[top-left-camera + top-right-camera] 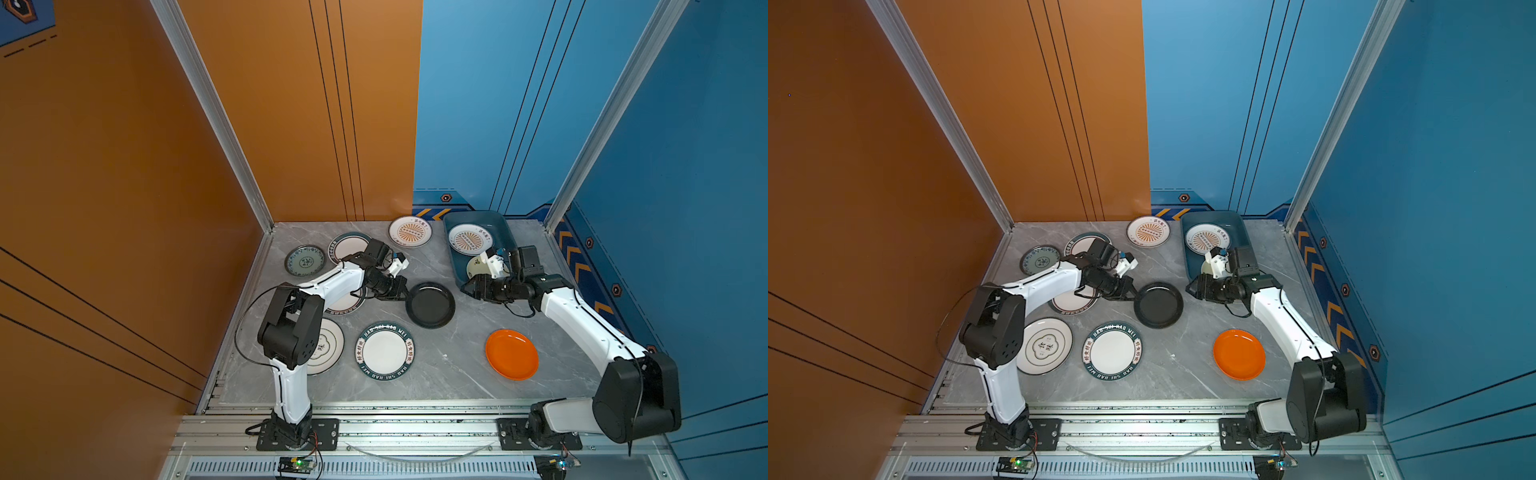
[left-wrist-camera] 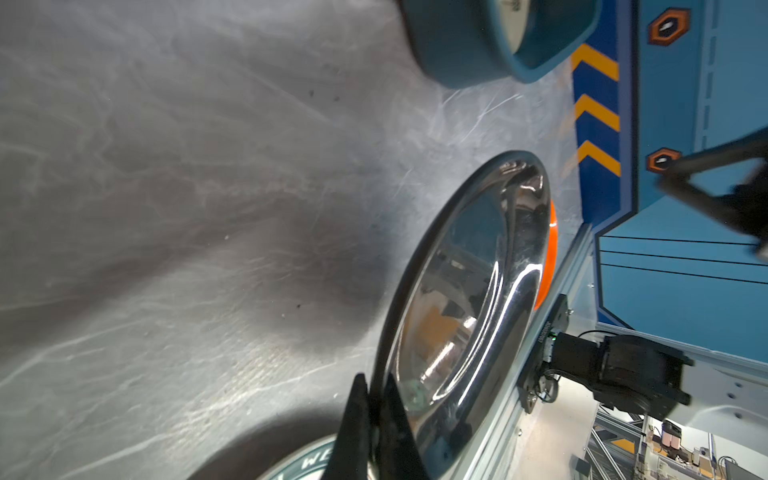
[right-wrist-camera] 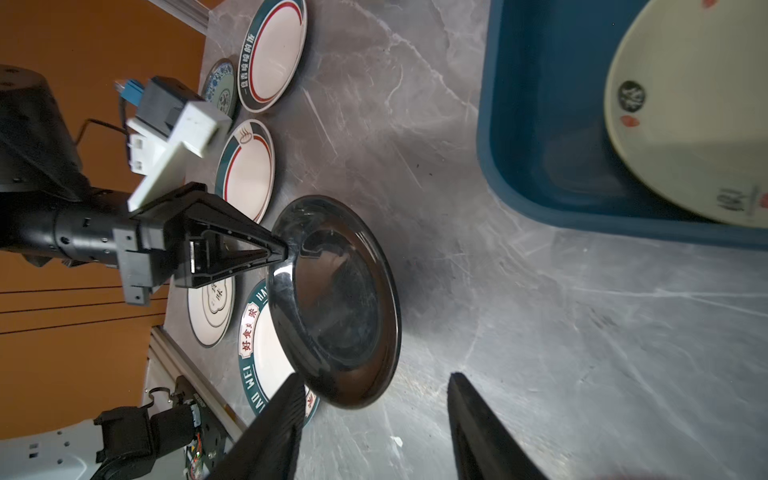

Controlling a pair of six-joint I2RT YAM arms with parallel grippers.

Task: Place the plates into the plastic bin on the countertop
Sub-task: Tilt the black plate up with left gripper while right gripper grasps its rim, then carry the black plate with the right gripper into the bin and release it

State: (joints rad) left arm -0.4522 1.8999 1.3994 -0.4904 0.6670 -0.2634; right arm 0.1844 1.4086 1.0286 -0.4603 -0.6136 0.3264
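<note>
The left gripper (image 1: 405,296) is clenched on the left rim of the glossy black round plate (image 1: 430,305). The right wrist view shows its two dark fingers pinching that rim from both sides. This plate is around the middle of the grey marble-patterned countertop (image 1: 457,345), to the left of the bin and apart from it. A dark shadow lies on the slab beside the plate. I cannot tell if its far edge touches the slab.

The right gripper (image 1: 463,287) is released: in the right wrist view its jaws stand wide apart with nothing between them. It points to the left, just beside the near corner of the dark teal-blue rectangular plastic bin (image 1: 453,257), which stands at the far right of the countertop.

Two plates are already inside the bin. One is a white plate with an orange sunburst (image 1: 469,240), in the far half. The other is a printed cream plate (image 3: 698,116), in the near half (in both top views the right arm hides much of it).

The other plates lie flat on the countertop:
- a shiny orange plate (image 1: 512,354) at the near right
- a white plate with a dark green lettered rim (image 1: 384,350) in front of the black one
- a second sunburst plate (image 1: 410,231) just left of the bin
- a teal patterned plate (image 1: 305,260) at the far left
- three more white plates, partly under the left arm
</note>
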